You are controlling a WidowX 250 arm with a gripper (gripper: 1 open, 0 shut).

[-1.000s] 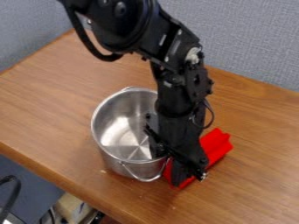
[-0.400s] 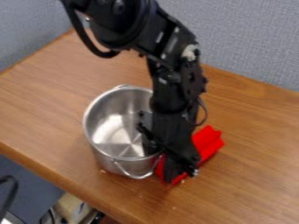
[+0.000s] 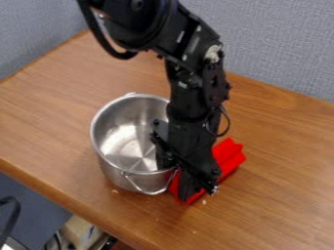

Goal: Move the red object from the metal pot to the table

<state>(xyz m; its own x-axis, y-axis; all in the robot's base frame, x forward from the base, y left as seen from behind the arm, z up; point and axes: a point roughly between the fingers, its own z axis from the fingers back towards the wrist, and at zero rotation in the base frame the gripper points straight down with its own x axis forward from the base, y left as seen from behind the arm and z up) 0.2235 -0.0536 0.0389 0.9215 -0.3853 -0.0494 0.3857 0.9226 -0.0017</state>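
Pot (image 3: 120, 146) has slid a bit left and slightly far over the last second; red block (image 3: 229, 157) has shifted left too, as has the claw (image 3: 197, 186); all three seem to travel together, so the claw is probably nudging the pot while dragging or leaning on the block; can't confirm which contact does it.

Block lies outside the pot, just right of it, on the table (image 3: 284, 186); middle and near part are partly hidden behind the claw; looks low, but whether it sits flat can't be told. Pot is upright, wire handle on its near-right side, close to the claw.

Claw is open, pointing down astride the pot's right rim, one finger inside the pot and the other at the block; whether the block is pinched in it or only touched, can't tell, dark fingers cover the spot.

For the task: block out of the pot, so the main part looks done; what remains, I'd judge, is letting go if it is gripped, then lifting away; risk is snagging the handle or pushing the pot farther toward the left edge.

Brands, labels: none readable on pot, block or arm (image 3: 150, 24); no writing I can make out.
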